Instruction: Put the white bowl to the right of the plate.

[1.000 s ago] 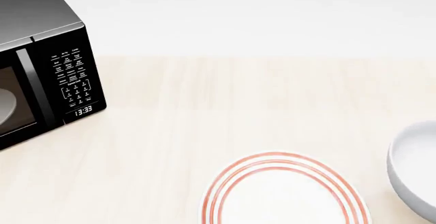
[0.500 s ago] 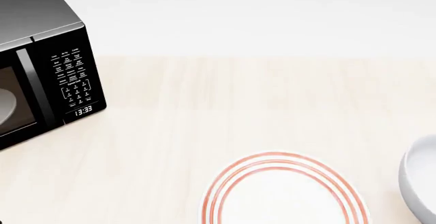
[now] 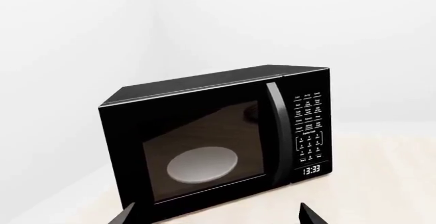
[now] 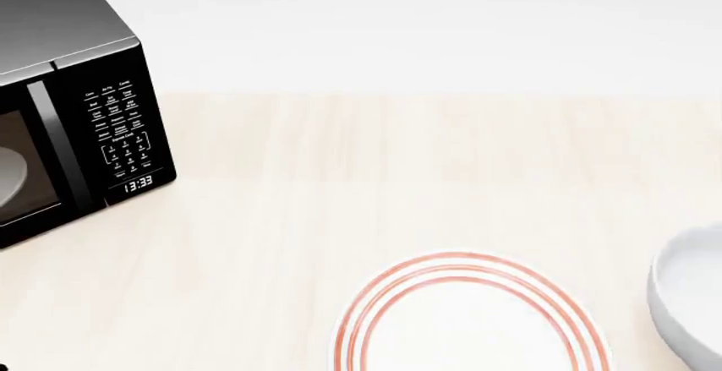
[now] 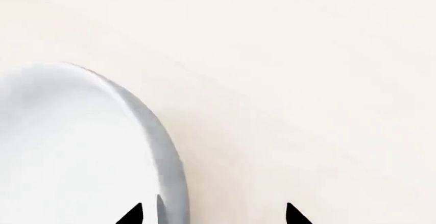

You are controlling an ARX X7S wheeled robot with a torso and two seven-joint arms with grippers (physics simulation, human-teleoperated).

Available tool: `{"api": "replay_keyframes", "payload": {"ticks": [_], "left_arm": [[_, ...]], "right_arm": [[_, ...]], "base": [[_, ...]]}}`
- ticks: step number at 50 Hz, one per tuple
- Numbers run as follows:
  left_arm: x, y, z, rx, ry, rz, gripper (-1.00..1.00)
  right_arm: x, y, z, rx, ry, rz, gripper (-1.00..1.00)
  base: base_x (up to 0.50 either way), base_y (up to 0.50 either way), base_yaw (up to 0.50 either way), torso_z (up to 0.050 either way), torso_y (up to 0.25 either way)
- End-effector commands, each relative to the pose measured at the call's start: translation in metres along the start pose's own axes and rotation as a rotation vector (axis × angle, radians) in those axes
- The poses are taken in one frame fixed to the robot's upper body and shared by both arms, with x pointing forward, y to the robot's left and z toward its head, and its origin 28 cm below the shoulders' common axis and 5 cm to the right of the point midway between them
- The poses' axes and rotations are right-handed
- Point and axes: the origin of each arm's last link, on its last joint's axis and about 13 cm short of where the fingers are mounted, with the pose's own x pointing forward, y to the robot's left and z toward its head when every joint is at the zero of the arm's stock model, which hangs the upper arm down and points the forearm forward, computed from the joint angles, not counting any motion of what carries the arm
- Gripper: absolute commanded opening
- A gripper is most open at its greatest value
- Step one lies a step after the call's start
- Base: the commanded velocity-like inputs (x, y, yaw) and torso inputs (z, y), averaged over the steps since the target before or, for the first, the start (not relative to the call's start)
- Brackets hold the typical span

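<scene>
Glossy white deep round bowl (image 4: 691, 299) sits at lower-right frame edge, right of flat red-ringed white plate (image 4: 474, 320), apart from it. Right gripper (image 5: 214, 215): tips spread, straddling bowl rim, not clamped. Back off straight; don't nudge rim. Left gripper (image 3: 219, 216): spread, empty, facing black microwave (image 3: 218, 137).

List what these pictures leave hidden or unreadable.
- Bowl: head view's right edge cuts it off.
- Plate: near half below the head view's bottom edge.
- Right gripper: only fingertips show; whether it holds the bowl's rim is unclear.
- Microwave keypad labels: too small in both views.
</scene>
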Motion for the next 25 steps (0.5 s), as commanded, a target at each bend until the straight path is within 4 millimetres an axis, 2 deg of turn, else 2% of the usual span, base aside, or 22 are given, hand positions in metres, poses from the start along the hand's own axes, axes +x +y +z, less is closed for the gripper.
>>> {"api": "replay_keyframes", "payload": {"ticks": [1,8,11,18,25], "left_arm": [[0.001,-0.001,-0.001,0.001,0.003,-0.003,1.0],[0.001,-0.001,0.0,0.001,0.004,-0.006,1.0],[0.001,-0.001,0.0,0.0,0.004,-0.005,1.0],[-0.001,-0.002,0.0,-0.001,-0.001,-0.013,1.0],[-0.004,-0.002,0.002,-0.012,-0.01,-0.021,1.0]], "right_arm": [[0.0,0.006,0.001,0.001,-0.023,0.062,1.0],[-0.006,0.011,0.006,-0.015,-0.056,0.082,1.0],[-0.019,0.012,0.007,-0.024,-0.107,0.098,1.0],[-0.083,0.008,0.01,-0.045,-0.31,0.152,1.0],[-0.134,0.008,0.0,-0.098,-0.489,0.196,1.0]], "base": [[0.0,0.0,0.0,0.0,0.0],[0.0,0.0,0.0,0.0,0.0],[0.0,0.0,0.0,0.0,0.0],[0.0,0.0,0.0,0.0,0.0],[0.0,0.0,0.0,0.0,0.0]]}}
